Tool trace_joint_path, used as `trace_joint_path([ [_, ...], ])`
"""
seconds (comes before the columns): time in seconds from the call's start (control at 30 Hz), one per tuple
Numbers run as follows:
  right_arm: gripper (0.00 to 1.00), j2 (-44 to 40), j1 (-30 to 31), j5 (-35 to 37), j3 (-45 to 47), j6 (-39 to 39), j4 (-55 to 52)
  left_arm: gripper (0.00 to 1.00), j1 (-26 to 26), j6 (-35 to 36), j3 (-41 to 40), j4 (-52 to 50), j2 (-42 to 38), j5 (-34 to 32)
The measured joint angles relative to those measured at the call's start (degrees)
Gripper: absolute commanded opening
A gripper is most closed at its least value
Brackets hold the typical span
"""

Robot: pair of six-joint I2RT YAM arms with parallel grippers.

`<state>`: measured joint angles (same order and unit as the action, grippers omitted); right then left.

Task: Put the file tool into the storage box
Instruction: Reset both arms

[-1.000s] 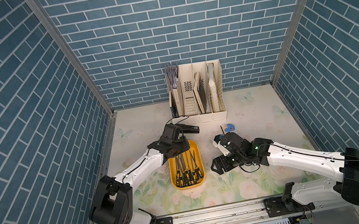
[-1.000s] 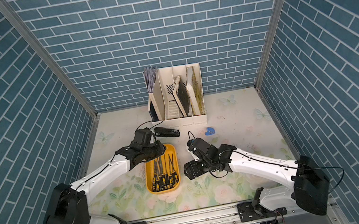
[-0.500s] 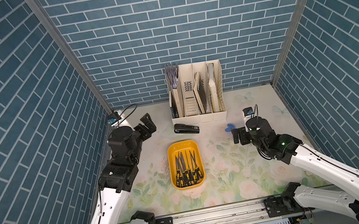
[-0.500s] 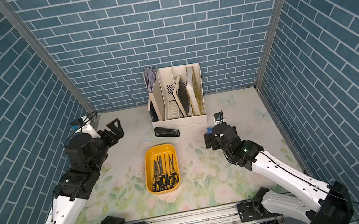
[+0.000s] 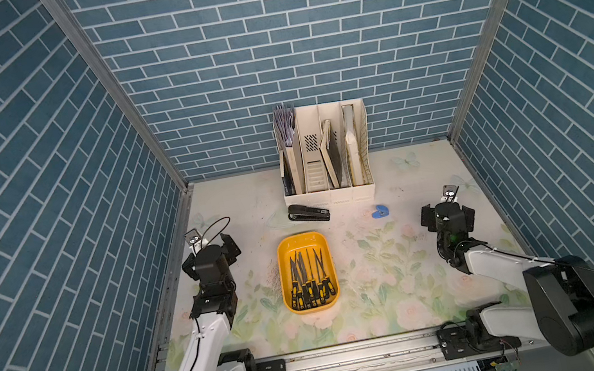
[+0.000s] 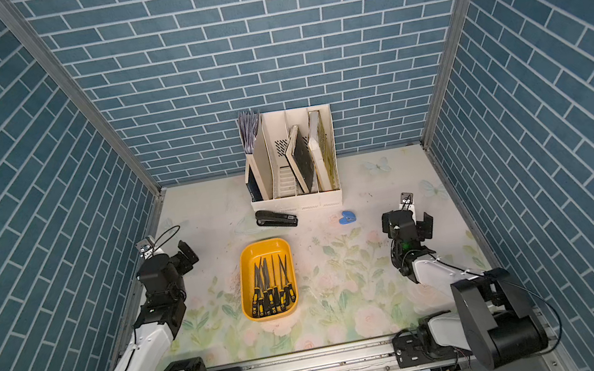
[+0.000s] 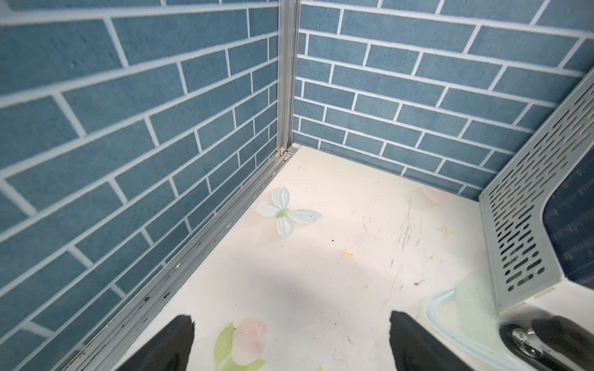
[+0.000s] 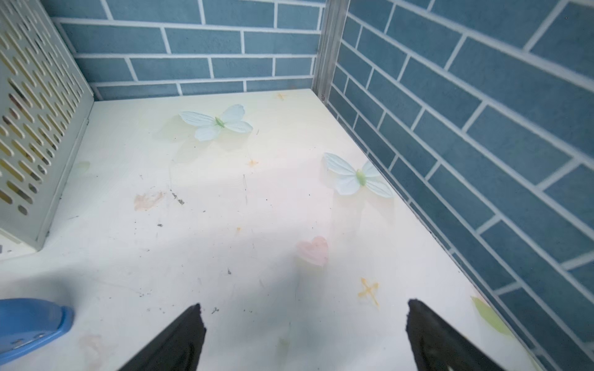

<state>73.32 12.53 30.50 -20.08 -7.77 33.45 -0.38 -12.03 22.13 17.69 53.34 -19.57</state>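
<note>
Both grippers are wide open and hold nothing: the left gripper [image 5: 209,251] and the right gripper [image 5: 446,209] hang over the flowery table [image 5: 387,286], each near its own side wall. The yellow storage box [image 5: 285,279] sits on the table between them, well apart from both, off to the right of the left gripper and off to the left of the right gripper. The black and yellow file tools [image 5: 310,279] lie side by side inside the box, and no gripper touches them.
</note>
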Motion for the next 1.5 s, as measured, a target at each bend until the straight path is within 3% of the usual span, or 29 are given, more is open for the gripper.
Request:
trace_joint_path([
  [0.27,1.0,10.27,-2.32,-3.13,5.46,7.08,25.05,1.0,0.04,3.26,-4.42,21.62,15.13,6.12],
  [0.53,0.97,12.0,-5.44,-10.45,5.33,8.15,30.6,1.0,-0.68,5.2,-8.28,34.71,23.26,7.52],
  [0.73,0.95,11.91,-5.75,-12.57,6.99,8.24,34.91,1.0,-2.86,6.58,-10.29,48.26,29.92,2.84],
  [0.93,0.95,13.53,-5.99,-14.03,8.15,8.26,38.62,1.0,-4.44,7.54,-10.38,51.41,32.65,0.52],
  [1.03,1.0,13.86,-6.45,-14.58,8.15,8.17,39.32,1.0,-4.44,7.67,-10.38,52.28,32.65,0.0],
  [1.5,1.0,13.86,-7.04,-15.32,8.28,8.15,40.7,1.0,-4.42,7.82,-10.38,52.98,32.65,-0.37],
])
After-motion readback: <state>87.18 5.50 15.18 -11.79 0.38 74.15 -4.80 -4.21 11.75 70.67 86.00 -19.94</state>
